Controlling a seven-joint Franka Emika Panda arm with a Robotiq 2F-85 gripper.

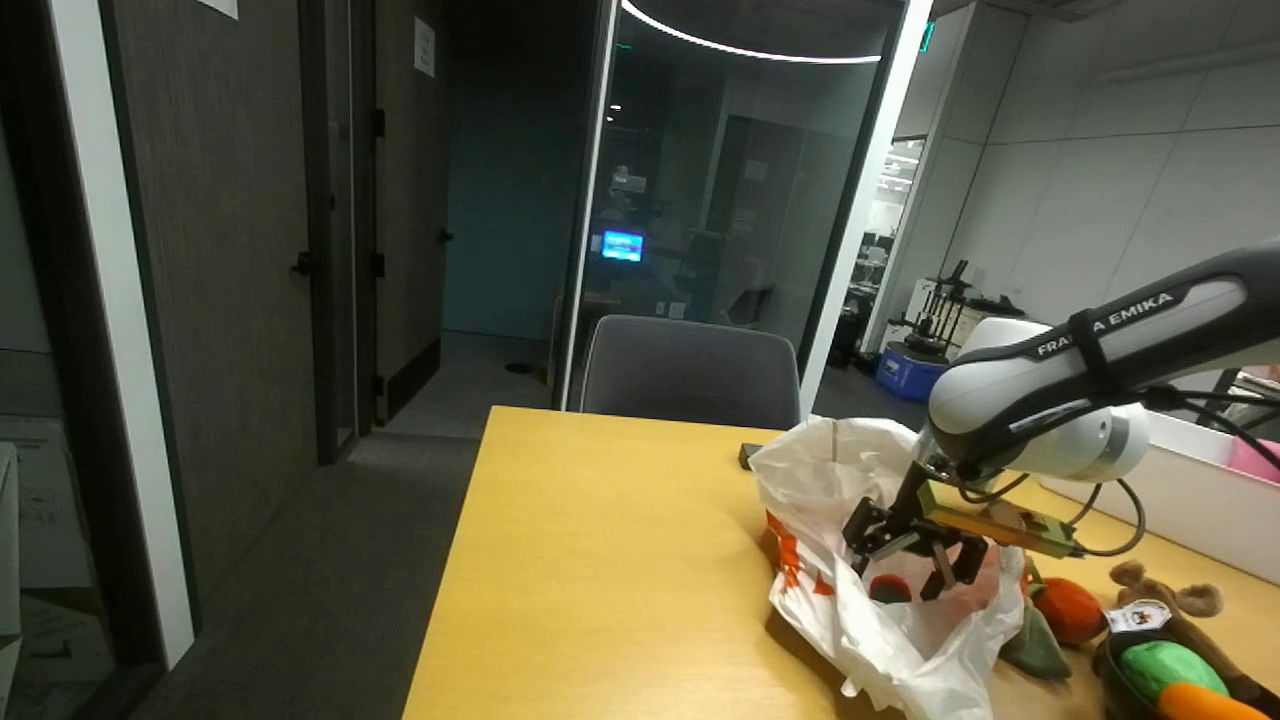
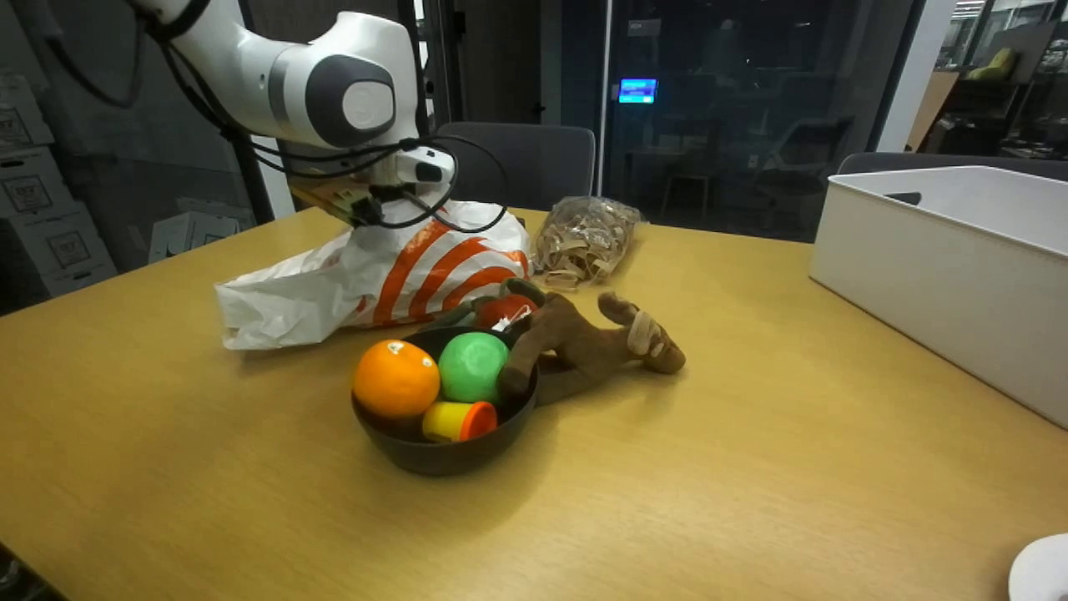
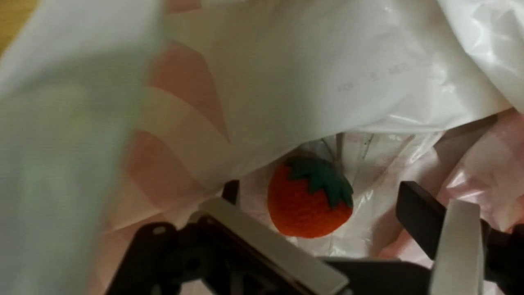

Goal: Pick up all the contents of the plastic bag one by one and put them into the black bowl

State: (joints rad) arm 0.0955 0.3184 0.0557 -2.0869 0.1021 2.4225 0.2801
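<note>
Presently the fingers [image 3: 419, 219] are spread wide at the open mouth of the plastic bag [image 2: 284, 309], and a red fruit [image 3: 305, 203] (strawberry-like, green-capped) lies inside it, between them in the wrist view. Nearer on the surface [image 2: 751, 501], in an exterior view, the black bowl [image 2: 442, 459] holds an orange [image 2: 396, 380], a rounded green piece [image 2: 473, 367] and a yellow-and-orange piece [image 2: 450, 421]; a brown plush toy [image 2: 584, 338] overlaps its right rim.

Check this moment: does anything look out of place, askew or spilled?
Yes, two things. The brown plush toy hangs over the rim of the black bowl, its head outside; that looks odd since the contents belong inside. A red item also sits outside the bowl, near the plastic bag. I see no spill or damage.
</note>
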